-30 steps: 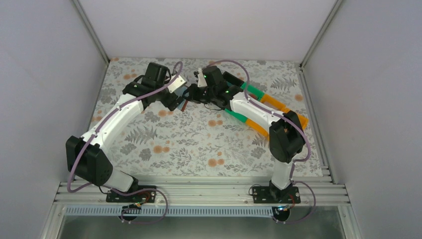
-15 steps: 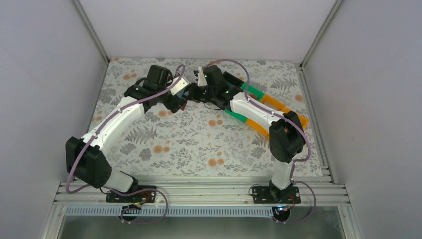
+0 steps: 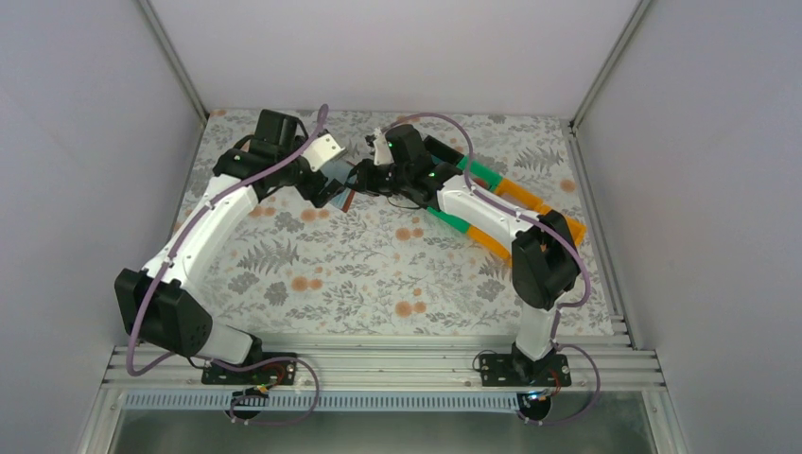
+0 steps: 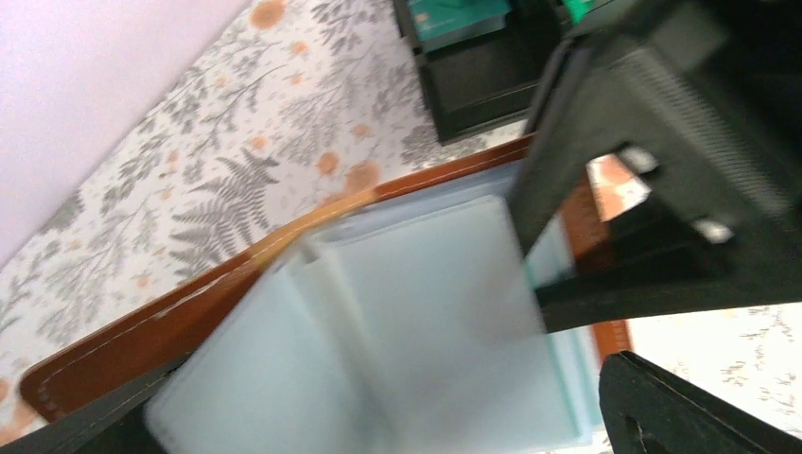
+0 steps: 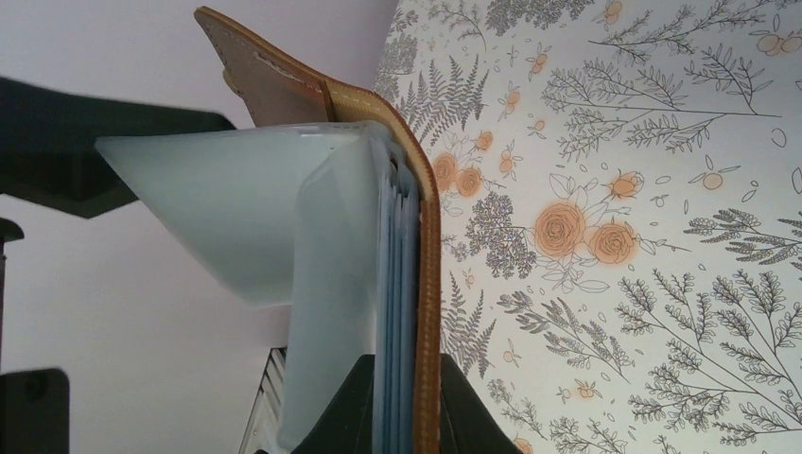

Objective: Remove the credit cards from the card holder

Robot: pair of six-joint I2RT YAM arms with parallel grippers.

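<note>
- The right gripper is closed to a narrow gap on the card holder. The holder's stitched brown edge is pinched between its black fingertips.
- The card holder is held off the table, upright on its edge and splayed open. It reaches from the right gripper's tips towards the left gripper.
- The outer cover is seen as smooth, tan-brown and leather-like, with a line of stitching along its rounded border.
- Inside, thin, flat, translucent pale blue-grey leaves are fanned out from the spine. What they hold cannot be told.
- The left gripper is spread wide and nothing is gripped by it. The holder's pale inner face is framed between its matt black fingers; whether it is touched cannot be told.
- The table beneath both grippers is covered in a flat print of grey ferns and orange flowers.
- Behind the right gripper, a rectangular black plastic bin is set in a row with a green bin and an orange bin.
</note>
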